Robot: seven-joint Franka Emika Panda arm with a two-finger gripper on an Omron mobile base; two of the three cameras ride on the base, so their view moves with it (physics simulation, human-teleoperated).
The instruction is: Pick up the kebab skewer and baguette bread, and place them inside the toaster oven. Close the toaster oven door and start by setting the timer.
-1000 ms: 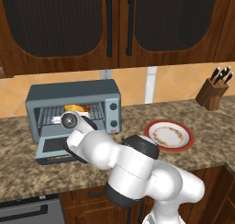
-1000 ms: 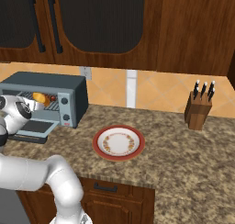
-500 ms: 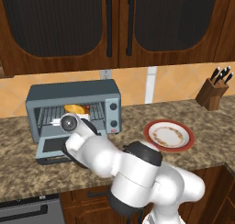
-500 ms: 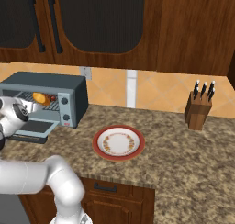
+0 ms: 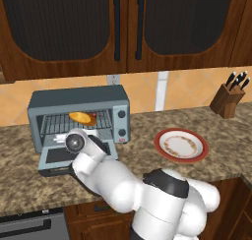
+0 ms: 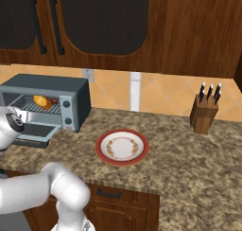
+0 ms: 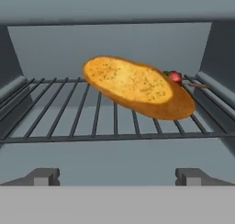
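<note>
Comparing this moment with the frames just before, the scene holds steady and the arm's elbow has swung lower and further forward in the left base view. At middle left of that view sits the toaster oven, its toaster oven door dropped flat toward the counter, partly hidden by the white arm. On the wire rack the baguette bread lies as it did before, tilted, its right end lower in the hand view. Behind its right end a red chunk and stick tip of the kebab skewer peek out at centre right of the hand view. The gripper faces the oven mouth with jaws spread wide and nothing between them, fingertips at the bottom of the hand view. Further right on the counter rest a red-rimmed plate and, at upper right, a knife block.
</note>
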